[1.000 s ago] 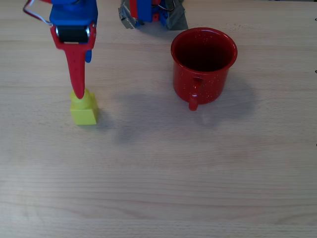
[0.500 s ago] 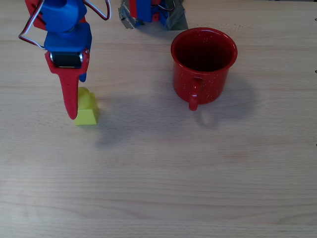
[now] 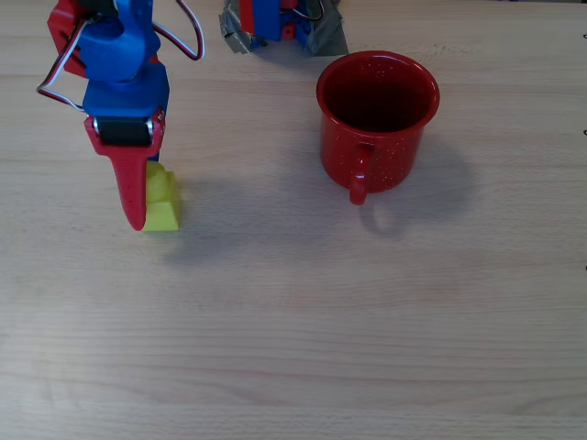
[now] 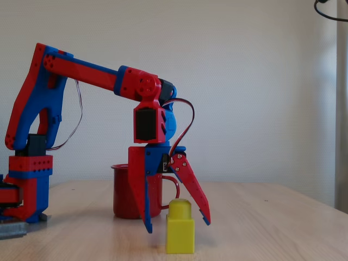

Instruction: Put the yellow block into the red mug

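Note:
The yellow block (image 3: 164,204) stands upright on the wooden table, stud up, left of centre in the overhead view. My red and blue gripper (image 3: 142,194) hangs over it, its long red finger (image 3: 134,197) running down the block's left side. In the fixed view the gripper (image 4: 176,225) is open, its two fingers spread on either side of the yellow block (image 4: 180,235), tips close to the table. Whether a finger touches the block I cannot tell. The red mug (image 3: 377,117) stands upright and apart to the right, handle toward the picture's bottom; in the fixed view the red mug (image 4: 124,190) is behind the gripper.
The arm's base (image 3: 280,23) sits at the table's top edge in the overhead view, between gripper and mug. Bare wooden table (image 3: 303,330) stretches across the lower half of that view.
The gripper has moved down the picture and lowered: its red fingertip went from the block's stud to beside the block's lower left. The block has not moved. The mug has not moved.

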